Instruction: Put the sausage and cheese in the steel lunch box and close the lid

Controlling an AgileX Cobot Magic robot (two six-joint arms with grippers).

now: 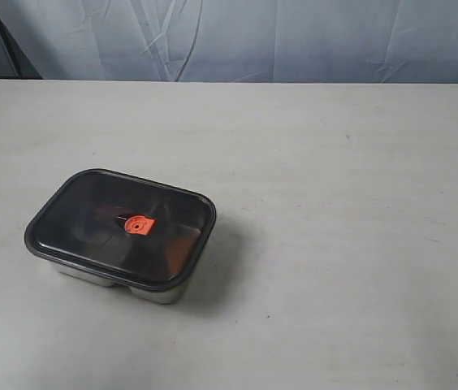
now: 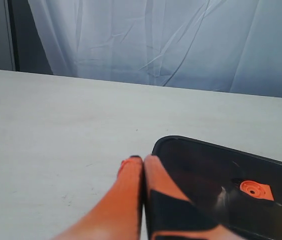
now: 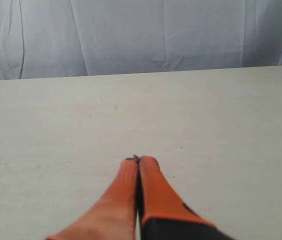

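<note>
The steel lunch box [image 1: 157, 291] stands on the table left of centre, and the dark smoky lid [image 1: 107, 207] lies flat on it with its orange valve [image 1: 138, 225] in the middle. The sausage and the cheese are hidden from view. In the left wrist view my left gripper [image 2: 143, 159] is shut and empty, its orange fingers pressed together just beside a corner of the lid [image 2: 216, 170]. My right gripper [image 3: 139, 160] is shut too, holding nothing, over bare table. Neither gripper appears in the exterior view.
The pale table [image 1: 334, 203] stretches wide to the right of the box. A light blue wrinkled curtain [image 1: 253, 36] hangs behind the table's far edge.
</note>
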